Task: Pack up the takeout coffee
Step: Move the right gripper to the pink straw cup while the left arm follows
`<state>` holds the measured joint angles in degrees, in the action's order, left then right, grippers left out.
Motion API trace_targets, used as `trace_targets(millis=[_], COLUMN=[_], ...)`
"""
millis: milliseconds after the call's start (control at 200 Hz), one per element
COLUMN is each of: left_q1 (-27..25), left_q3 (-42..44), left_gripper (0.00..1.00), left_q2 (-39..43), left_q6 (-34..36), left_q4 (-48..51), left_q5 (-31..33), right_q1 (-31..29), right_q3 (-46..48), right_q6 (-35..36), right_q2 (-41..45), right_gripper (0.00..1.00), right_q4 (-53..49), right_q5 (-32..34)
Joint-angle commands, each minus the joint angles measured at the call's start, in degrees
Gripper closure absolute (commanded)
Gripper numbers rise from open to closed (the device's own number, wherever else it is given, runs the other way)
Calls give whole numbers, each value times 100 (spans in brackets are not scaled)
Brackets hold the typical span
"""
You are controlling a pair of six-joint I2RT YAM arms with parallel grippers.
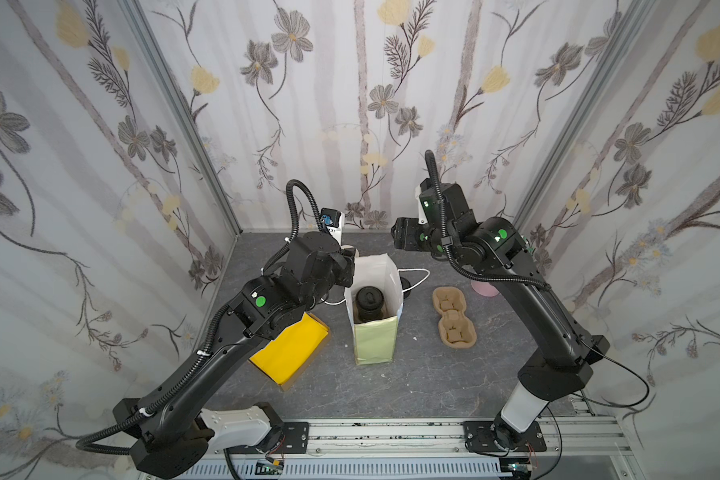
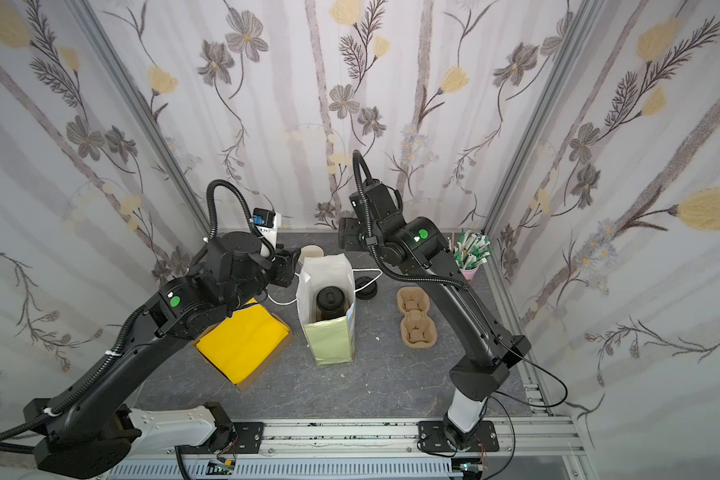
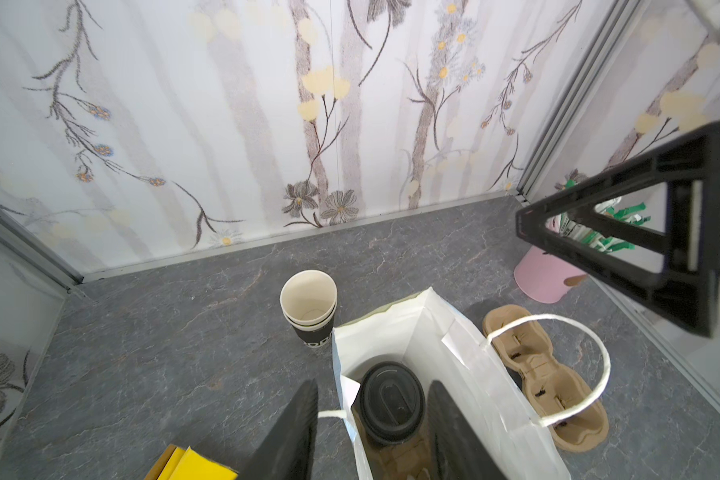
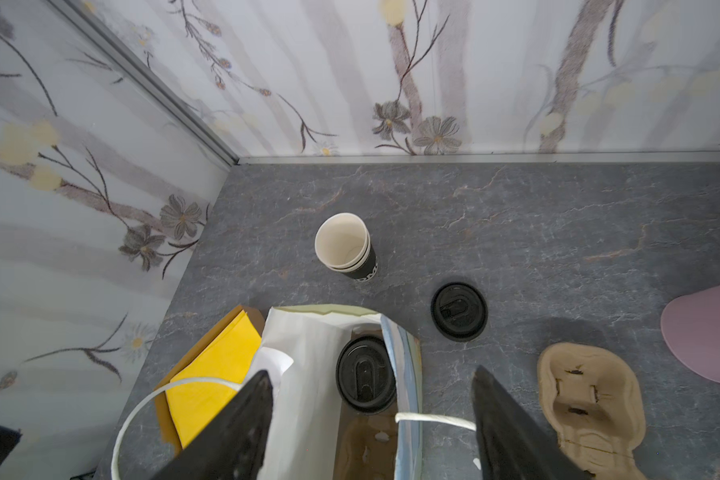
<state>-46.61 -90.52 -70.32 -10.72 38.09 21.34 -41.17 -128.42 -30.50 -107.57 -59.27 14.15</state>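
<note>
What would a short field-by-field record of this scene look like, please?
takeout coffee: lidded, upright inside the paper bag
paper bag: standing open, mid-table
left gripper: open, over the bag's rim, holding nothing
right gripper: open, raised, holding nothing
outside the bag: cup stack, spare lid, cardboard carrier, box of yellow paper, pink holder
task status: coffee appears packed

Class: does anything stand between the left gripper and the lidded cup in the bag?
Nothing visible: the paper bag gapes open and the lidded cup shows uncovered below the left gripper.
</note>
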Motion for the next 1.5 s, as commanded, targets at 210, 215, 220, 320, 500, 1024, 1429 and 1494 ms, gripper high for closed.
trace_targets(millis=[210,215,220,320,500,1024,1429,1494], left_q1=[73,73,73,82,90,101,125,143], left_q3=[-141,-172,-236,-916,-1323,-2980,-4465,-4591], left_gripper=[56,56,56,58,58,59,58,58], left_q2=[-1078,-1097,-1141,-1511,-1856,-3699,-5492,-5657], left_q6=[891,858,829,268,-83,-508,-906,-1007], left_q4=[-1830,-1826,-1824,-1822,-1827,-1849,-1840,-1840], left_q5=[329,341,378,221,-113,-1636,-2861,-2889], right_q1=[644,649,647,783,1225,4603,5282,5302], right_q3=[901,908,916,992,2227,3921,3652,3527], right_q6=[2130,2138,2141,2139,2222,1590,1933,2027], right_q2=[408,414,418,609,1518,2114,513,311], right_gripper=[23,24,24,24,22,35,56,57], right_q4=[2102,2112,2121,2163,2865,3422,3169,3126], right_q5=[701,719,729,775,775,-1401,-2324,-2305])
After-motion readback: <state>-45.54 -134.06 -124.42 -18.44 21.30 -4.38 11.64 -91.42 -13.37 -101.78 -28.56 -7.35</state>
